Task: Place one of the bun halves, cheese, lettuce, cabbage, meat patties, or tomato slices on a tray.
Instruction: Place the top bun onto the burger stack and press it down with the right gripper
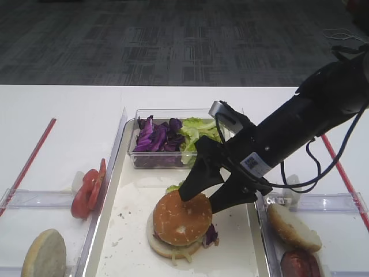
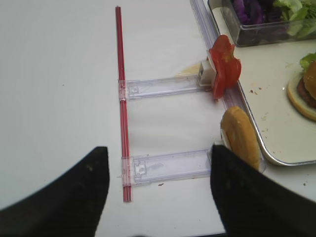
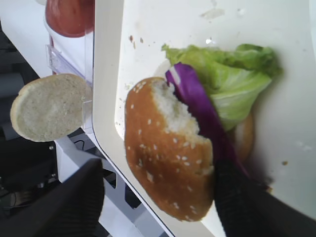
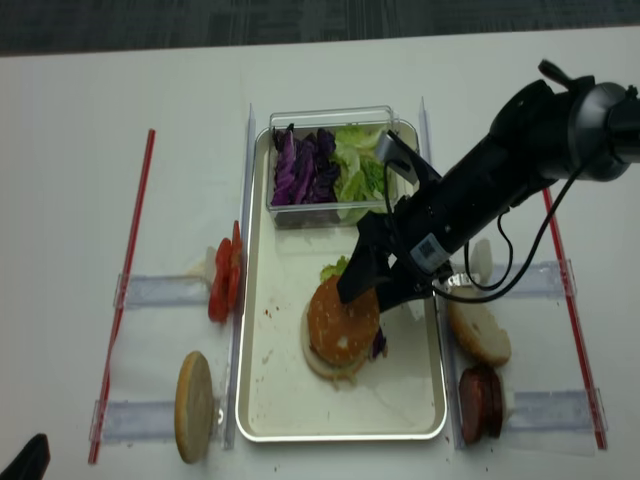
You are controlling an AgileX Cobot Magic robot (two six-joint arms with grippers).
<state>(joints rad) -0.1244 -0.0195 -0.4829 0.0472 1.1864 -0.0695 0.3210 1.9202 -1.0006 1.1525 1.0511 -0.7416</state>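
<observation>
On the tray [image 1: 128, 231], near its middle, the sesame bun top [image 1: 182, 217] sits on a stack of lettuce [image 3: 232, 84], purple cabbage [image 3: 197, 103] and a paler bun base, with the right gripper [image 1: 203, 199] poised just over its far edge. Its two dark fingers are spread wide, one over the bun's far edge and one off to its back right; they appear to straddle the top's edge without squeezing it, though whether a tip brushes the crust cannot be told. The bun top looks placed, so the step in hand is most likely letting go and backing off. To do that well, the fingers should stay spread and lift straight up before swinging right, since the top lies a little off-centre on loose leaves and a sideways drag could slide it off the stack. The wrist view shows a torn pale patch in the crust, so it is soft and will dent if nudged. Farther back on the tray a clear box [image 1: 173, 161] holds more cabbage and lettuce, and the arm should clear its rim. Left of the tray, tomato slices [image 1: 86, 192] stand in a clear rack [image 2: 163, 88], and a greyish bun half [image 1: 44, 254] stands nearer. Right of the tray lie a pale bun half [image 1: 293, 226] and a meat patty [image 1: 300, 264]. The left gripper [image 2: 155, 192] hovers with fingers apart, holding nothing, over the bare table left of the racks.
</observation>
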